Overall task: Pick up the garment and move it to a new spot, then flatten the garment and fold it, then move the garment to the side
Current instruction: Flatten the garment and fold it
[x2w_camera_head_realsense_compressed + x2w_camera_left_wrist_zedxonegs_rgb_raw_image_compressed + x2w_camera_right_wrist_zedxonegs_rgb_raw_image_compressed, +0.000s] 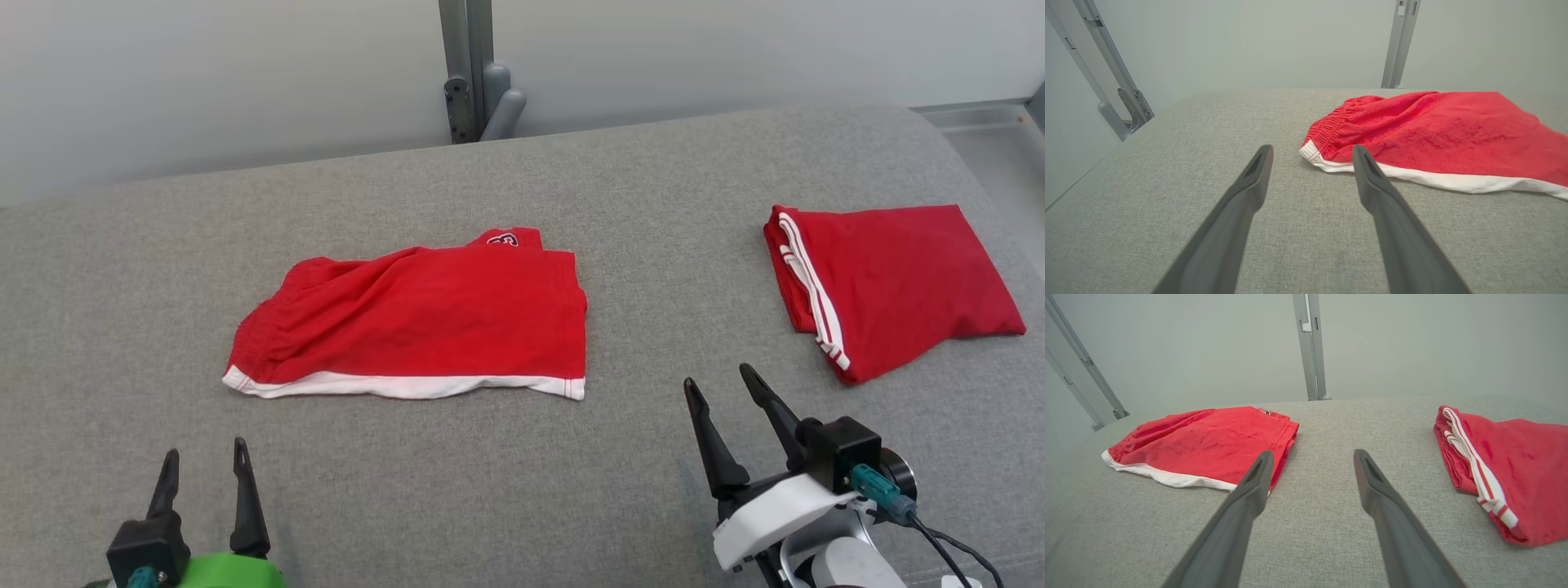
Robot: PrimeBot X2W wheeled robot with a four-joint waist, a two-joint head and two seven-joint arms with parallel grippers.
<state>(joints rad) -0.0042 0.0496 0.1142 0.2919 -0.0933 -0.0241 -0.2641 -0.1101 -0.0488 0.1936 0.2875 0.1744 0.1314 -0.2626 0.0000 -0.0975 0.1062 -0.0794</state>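
A red garment with a white hem lies folded flat in the middle of the grey padded table; its elastic end shows in the left wrist view and its whole shape in the right wrist view. My left gripper stands open at the near left, short of the garment's left corner, empty. Over at the near right, my right gripper is open too, between the two red pieces, holding nothing.
A second folded red garment with white stripes lies at the right side of the table. A grey metal post stands behind the table's far edge. The table's right edge falls off near a grey ledge.
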